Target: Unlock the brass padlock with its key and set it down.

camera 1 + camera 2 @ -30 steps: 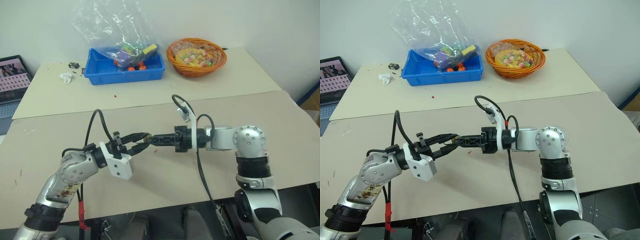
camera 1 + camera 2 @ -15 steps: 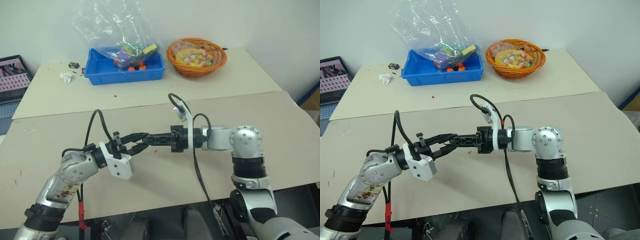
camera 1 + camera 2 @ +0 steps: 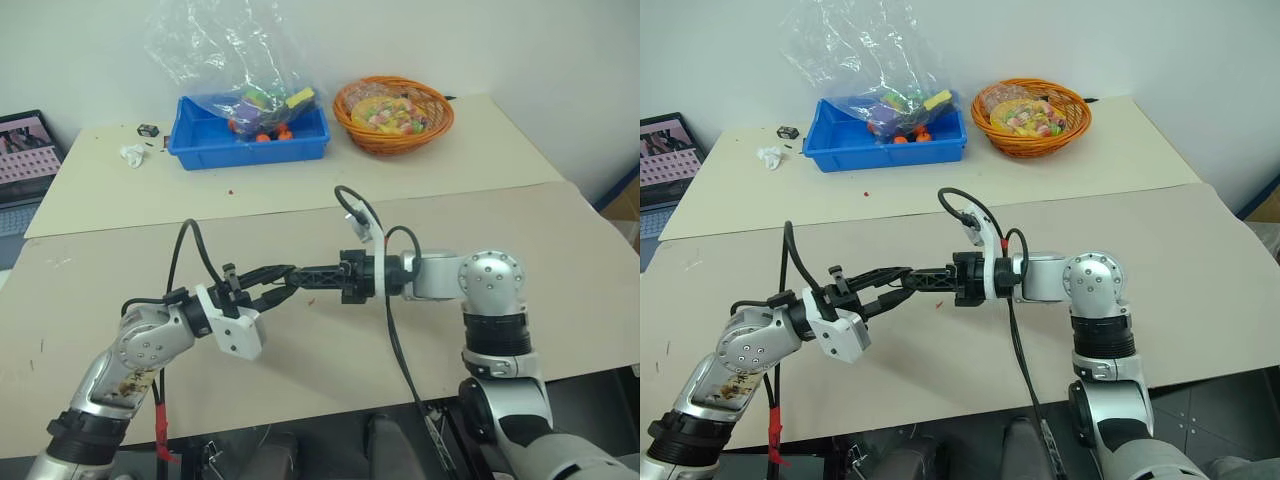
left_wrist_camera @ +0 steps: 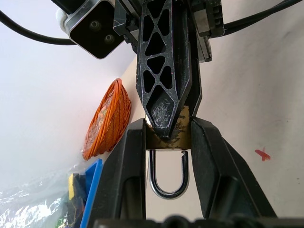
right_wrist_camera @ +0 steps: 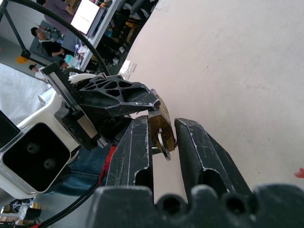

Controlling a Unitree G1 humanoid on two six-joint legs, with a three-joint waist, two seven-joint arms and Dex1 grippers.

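Above the counter [image 3: 560, 240], the left gripper [image 4: 167, 142] has its jaws clamped on the brass padlock [image 4: 168, 138], shackle loop pointing back toward its wrist. The right gripper [image 5: 161, 135] meets it, jaws nearly together around the key [image 5: 165, 142], mostly hidden. Beyond, a blue bin [image 3: 250, 140].
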